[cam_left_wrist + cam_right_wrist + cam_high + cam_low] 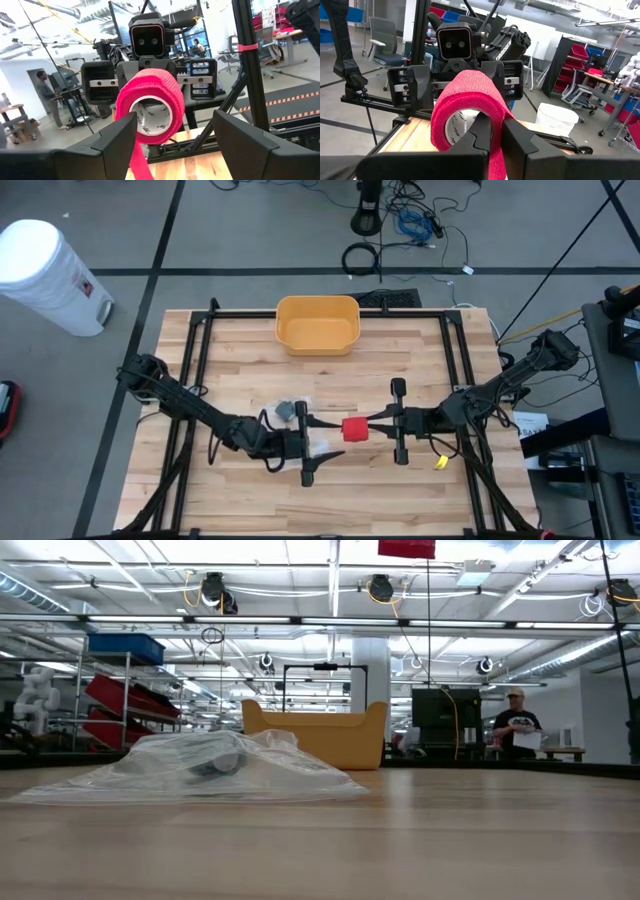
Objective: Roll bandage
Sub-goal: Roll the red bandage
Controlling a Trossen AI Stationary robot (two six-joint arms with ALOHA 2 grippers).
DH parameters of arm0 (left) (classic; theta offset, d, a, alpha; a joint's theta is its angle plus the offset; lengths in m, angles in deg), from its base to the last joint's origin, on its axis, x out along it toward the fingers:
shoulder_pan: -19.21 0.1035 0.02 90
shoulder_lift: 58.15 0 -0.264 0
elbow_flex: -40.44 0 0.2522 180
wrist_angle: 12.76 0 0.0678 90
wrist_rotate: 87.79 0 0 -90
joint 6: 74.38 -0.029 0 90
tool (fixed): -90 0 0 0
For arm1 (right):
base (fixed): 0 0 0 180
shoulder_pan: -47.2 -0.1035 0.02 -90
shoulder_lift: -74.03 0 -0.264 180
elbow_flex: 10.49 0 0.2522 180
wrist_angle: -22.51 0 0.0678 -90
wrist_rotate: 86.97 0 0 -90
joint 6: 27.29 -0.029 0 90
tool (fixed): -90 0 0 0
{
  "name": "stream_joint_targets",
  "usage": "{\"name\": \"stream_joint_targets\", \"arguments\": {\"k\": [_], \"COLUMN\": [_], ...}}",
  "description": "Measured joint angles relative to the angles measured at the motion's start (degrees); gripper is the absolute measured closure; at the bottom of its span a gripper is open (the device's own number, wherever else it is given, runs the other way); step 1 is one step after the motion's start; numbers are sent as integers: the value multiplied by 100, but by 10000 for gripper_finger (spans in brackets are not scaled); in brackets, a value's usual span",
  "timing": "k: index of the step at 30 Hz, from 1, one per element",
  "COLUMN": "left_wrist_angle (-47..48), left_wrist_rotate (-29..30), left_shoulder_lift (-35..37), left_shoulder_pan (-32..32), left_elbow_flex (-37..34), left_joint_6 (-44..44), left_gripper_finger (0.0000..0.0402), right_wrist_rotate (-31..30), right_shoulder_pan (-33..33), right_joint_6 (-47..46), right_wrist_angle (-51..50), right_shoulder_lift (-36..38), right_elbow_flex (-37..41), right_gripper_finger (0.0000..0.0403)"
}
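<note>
A red bandage roll (355, 429) hangs above the table's middle between my two grippers, its hollow core (150, 117) facing the left wrist camera. A loose red tail (140, 162) drops from the roll. My right gripper (495, 122) comes level from the table's right and is shut on the roll. My left gripper (174, 117) comes level from the left and stands open. One of its fingers (120, 140) is right at the roll and the other (240, 145) is well apart from it. The roll shows at the low view's top edge (407, 548). My right gripper pinches the roll's wall (495, 150) on the side nearest it, one finger (482, 127) at the hollow core and the other (515, 135) outside. The fingers come level from the table's right. The roll is lifted clear of the table. My left gripper: one finger stands against the roll's end and tail, and I cannot tell whether it touches.
A crumpled clear plastic bag (295, 416) (210, 765) lies on the table under and beside the left gripper. A yellow bin (317, 323) stands at the table's far middle. A black frame (200, 340) runs round the tabletop. A person (515, 725) stands far beyond the table.
</note>
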Motion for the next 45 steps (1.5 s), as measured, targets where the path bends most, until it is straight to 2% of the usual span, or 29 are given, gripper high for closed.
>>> {"name": "stream_joint_targets", "arguments": {"k": [20, 27, 35, 39, 45], "left_wrist_angle": [-86, -10, -28, -31, -11], "left_wrist_rotate": [-121, -48, 50, 27, -311], "left_shoulder_lift": [-140, -467, -496, -496, -496], "left_shoulder_pan": [-28, -22, -6, 55, 128], "left_elbow_flex": [72, 421, 433, 433, 433], "left_joint_6": [222, -42, -137, -139, -142], "left_gripper_finger": [135, 135, 136, 155, 196], "right_wrist_rotate": [2, 6, -11, -11, 20], "right_shoulder_pan": [0, 0, 0, 0, -2], "right_joint_6": [-44, -32, -41, -49, -46], "right_wrist_angle": [-2, 7, -4, -7, -13], "right_shoulder_lift": [0, 0, 0, 0, 0], "right_elbow_flex": [0, 0, 0, 0, 0], "right_gripper_finger": [385, 385, 385, 385, 385]}}
